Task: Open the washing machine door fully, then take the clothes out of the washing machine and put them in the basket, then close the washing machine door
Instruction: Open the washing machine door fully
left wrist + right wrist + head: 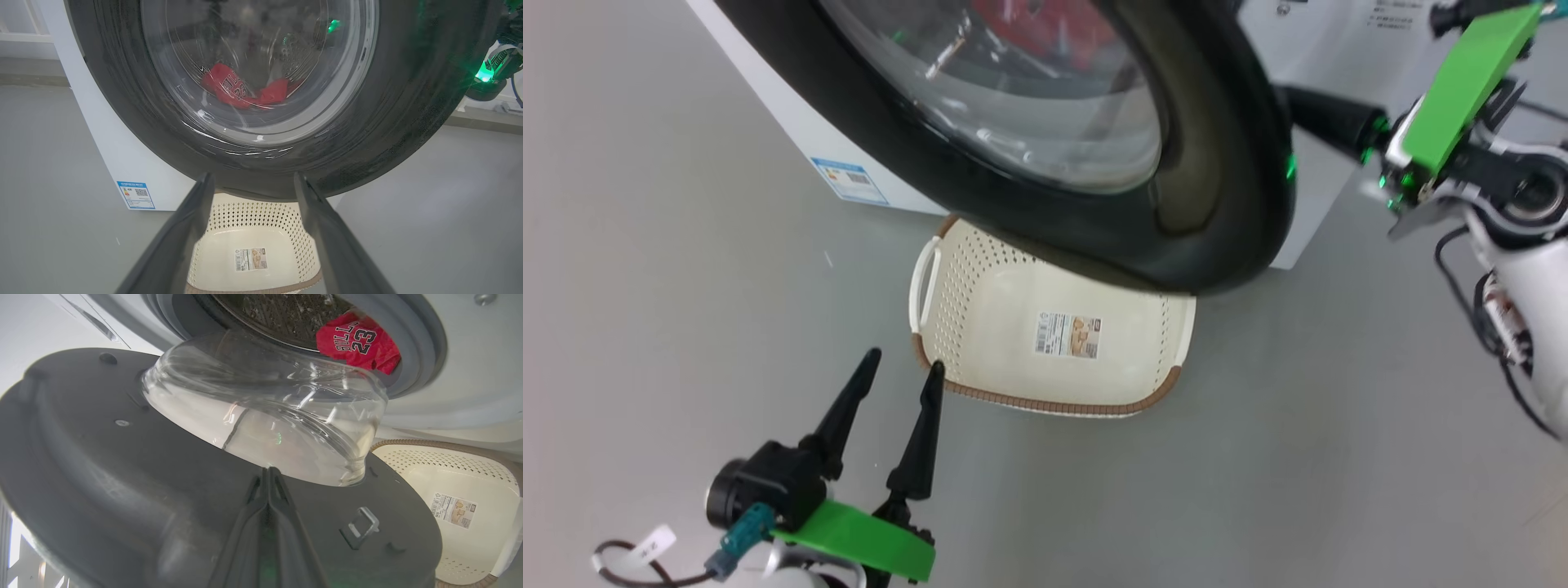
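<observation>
The door (1217, 163) hangs part-open above the basket (1045, 403); rigid and hinged, it likely swings best pushed near its free edge. The right gripper (268, 473), pinched shut, points at its inner face. The left gripper (905, 361) is spread wide, empty. Soft, light clothes (357, 341) lie in the drum (286, 314).

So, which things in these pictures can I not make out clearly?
- Clothes: left wrist view, warped by the washing machine door's curved glass; the number of garments is unclear.
- Basket: head view, far end hidden under the door rim.
- Right claw: head view, tips hidden behind the door edge.
- Basket sticker: print too small in every view.
</observation>
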Available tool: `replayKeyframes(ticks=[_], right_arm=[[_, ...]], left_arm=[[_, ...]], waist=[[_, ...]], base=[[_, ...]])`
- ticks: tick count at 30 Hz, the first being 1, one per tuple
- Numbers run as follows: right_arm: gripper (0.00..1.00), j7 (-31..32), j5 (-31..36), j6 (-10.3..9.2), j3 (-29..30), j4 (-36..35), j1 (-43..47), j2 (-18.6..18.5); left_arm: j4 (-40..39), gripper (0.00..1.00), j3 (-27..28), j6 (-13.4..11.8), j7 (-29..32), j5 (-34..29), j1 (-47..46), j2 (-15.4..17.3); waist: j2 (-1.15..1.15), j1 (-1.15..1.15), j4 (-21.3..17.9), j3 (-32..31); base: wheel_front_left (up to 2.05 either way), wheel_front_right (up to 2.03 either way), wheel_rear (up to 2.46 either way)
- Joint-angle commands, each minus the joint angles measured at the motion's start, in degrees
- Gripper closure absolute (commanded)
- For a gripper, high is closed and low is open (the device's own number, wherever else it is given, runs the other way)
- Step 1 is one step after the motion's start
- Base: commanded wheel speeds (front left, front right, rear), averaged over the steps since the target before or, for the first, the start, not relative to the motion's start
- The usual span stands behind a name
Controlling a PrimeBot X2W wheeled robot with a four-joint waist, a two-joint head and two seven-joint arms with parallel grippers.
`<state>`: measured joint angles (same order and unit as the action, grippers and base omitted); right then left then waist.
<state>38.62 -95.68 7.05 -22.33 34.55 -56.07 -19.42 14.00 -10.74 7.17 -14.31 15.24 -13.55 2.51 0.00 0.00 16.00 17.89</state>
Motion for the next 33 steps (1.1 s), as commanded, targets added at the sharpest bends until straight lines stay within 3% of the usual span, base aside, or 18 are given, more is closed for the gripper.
replayKeyframes(ticks=[1,16,33], right_arm=[[1.0,0.58,0.3,0.44,-0.61,-2.46,2.14,1.15],[1.0,2.91,1.96,0.44,-3.18,-9.94,13.35,3.68],[1.0,3.88,3.28,0.44,-5.9,-13.33,20.07,9.53]], left_arm=[[-1.16,0.0,2.2,0.32,-0.69,-0.2,0.95,0.67],[-1.01,0.0,3.47,0.32,-0.69,-0.81,5.12,0.49],[-1.14,0.0,5.89,0.32,-0.69,-1.35,8.48,0.4]], waist=[[0.0,0.0,0.11,-1.44],[0.0,0.0,1.62,-7.49],[0.0,0.0,6.71,-11.64]], base=[[0.0,0.0,0.0],[0.0,0.0,0.0],[0.0,0.0,0.0]])
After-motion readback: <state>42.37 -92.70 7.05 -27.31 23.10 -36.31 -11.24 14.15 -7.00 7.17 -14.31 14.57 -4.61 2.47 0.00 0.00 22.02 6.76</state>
